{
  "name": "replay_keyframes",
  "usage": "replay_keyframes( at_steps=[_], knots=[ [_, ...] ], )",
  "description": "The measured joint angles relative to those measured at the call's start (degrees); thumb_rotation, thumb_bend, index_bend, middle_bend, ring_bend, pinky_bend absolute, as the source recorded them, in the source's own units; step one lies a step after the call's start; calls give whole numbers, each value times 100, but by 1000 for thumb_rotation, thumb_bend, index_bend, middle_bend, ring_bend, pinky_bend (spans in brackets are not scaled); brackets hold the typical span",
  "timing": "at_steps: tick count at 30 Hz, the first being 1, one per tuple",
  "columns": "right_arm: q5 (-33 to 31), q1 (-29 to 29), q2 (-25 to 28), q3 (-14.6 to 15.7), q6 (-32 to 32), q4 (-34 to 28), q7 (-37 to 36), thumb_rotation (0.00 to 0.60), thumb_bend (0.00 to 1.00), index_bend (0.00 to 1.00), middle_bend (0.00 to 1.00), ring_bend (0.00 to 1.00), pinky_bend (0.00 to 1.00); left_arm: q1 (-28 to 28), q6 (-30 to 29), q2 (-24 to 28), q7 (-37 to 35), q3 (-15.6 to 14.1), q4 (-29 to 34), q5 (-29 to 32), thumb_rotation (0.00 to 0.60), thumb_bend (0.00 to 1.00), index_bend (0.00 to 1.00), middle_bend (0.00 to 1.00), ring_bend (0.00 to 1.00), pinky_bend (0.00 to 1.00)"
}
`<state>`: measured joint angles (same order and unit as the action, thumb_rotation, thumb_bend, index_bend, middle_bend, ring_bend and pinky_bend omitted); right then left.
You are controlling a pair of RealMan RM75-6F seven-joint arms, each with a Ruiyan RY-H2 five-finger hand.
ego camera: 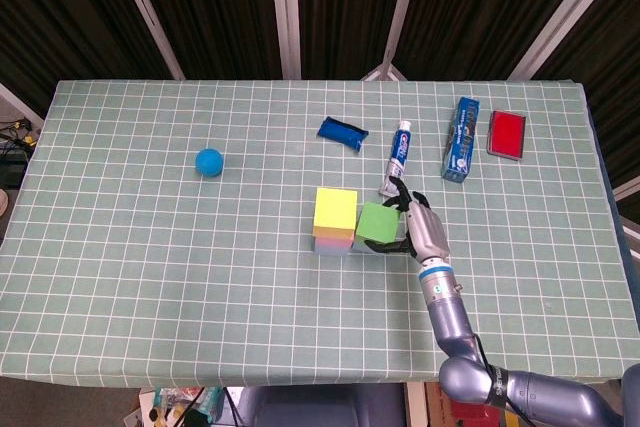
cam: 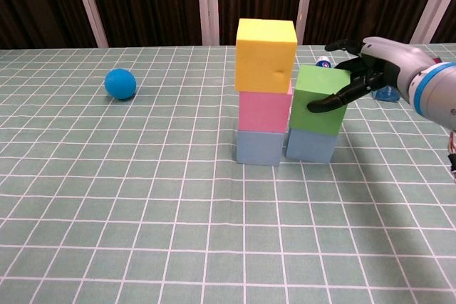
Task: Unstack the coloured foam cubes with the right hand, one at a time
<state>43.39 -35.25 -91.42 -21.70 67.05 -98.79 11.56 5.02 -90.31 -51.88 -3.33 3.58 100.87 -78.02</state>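
Near the tabletop's [ego camera: 120, 247] centre, the green cube [cam: 320, 100] tops a pale blue cube [cam: 310, 145], beside the yellow [cam: 265, 55]-pink [cam: 263, 110]-blue column. The right hand [cam: 363, 72] wraps the green cube, thumb across its front, seemingly grasping it, though contact behind is hidden. Foam should be light and squashy, so opposite faces suit a gentle squeeze. The yellow cube stands a level higher at 9 o'clock and could topple; a toothpaste tube [ego camera: 399, 152] lies at 12 o'clock.
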Motion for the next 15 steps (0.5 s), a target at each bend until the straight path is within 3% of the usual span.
replay_keyframes(
  at_steps=[7, 15],
  knots=[
    [256, 153, 261, -2, 188, 169, -83, 600, 77, 102, 408, 579, 89, 14, -40, -24, 69, -9, 23, -12, 600, 255, 117, 0, 0, 0],
    [252, 487, 900, -210, 271, 525, -462, 600, 77, 102, 409, 579, 89, 32, -79, -58, 164, -35, 48, -57, 600, 255, 119, 0, 0, 0]
  ],
)
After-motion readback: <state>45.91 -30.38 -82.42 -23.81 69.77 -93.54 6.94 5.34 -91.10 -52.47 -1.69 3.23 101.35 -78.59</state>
